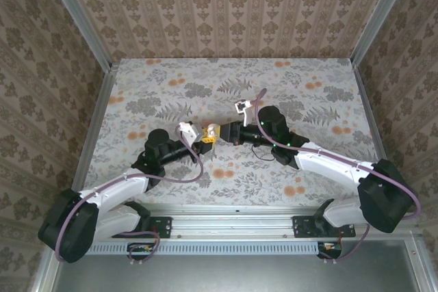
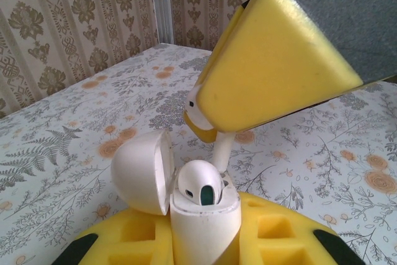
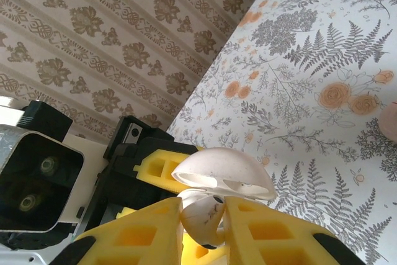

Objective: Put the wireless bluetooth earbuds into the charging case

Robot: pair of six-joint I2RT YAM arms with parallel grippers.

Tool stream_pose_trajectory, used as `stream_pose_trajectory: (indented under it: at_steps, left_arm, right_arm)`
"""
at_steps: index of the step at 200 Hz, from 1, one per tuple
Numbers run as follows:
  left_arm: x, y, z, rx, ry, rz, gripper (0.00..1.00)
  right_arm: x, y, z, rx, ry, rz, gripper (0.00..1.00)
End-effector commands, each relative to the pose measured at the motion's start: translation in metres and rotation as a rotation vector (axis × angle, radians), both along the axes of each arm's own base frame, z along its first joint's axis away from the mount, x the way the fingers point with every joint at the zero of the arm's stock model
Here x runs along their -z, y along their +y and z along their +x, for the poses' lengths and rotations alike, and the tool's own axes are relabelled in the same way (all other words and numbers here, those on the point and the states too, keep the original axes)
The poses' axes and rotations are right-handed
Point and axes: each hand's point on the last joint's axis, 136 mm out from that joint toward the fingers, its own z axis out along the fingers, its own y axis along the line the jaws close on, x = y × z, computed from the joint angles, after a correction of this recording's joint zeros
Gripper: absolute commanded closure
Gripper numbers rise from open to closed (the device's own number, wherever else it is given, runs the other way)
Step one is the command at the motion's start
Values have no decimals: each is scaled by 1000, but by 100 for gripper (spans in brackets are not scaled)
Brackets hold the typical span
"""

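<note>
In the left wrist view, my left gripper [image 2: 205, 243] is shut on the white charging case [image 2: 205, 224], which stands upright between its yellow pads with the lid [image 2: 142, 172] swung open to the left. One earbud [image 2: 200, 184] sits in the case. My right gripper [image 3: 203, 231] is shut on the second earbud [image 3: 205, 215]. That earbud [image 2: 221, 148] hangs from the right gripper's yellow pad [image 2: 273, 72], its stem reaching down to the case's free slot beside the first one. Both grippers [image 1: 203, 136] [image 1: 219, 133] meet above the table's middle.
The flowered tabletop [image 1: 287, 87] is ringed by patterned walls [image 1: 226, 5] with metal corner posts [image 2: 162, 4]. A salmon-pink disc's edge [image 3: 391, 122] lies on the table at the right of the right wrist view. Cables trail along both arms [image 1: 185, 176].
</note>
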Motion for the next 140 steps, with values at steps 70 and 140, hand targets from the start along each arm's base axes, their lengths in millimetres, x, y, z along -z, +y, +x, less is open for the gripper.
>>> stream_pose_trajectory:
  at_steps: [70, 140]
  left_arm:
    - [-19, 0, -3, 7, -59, -30, 91]
    - [-23, 3, 0, -21, -79, -26, 91]
  right_arm:
    - [6, 11, -2, -18, 27, 31, 77]
    - [26, 12, 1, 1, 115, -16, 74]
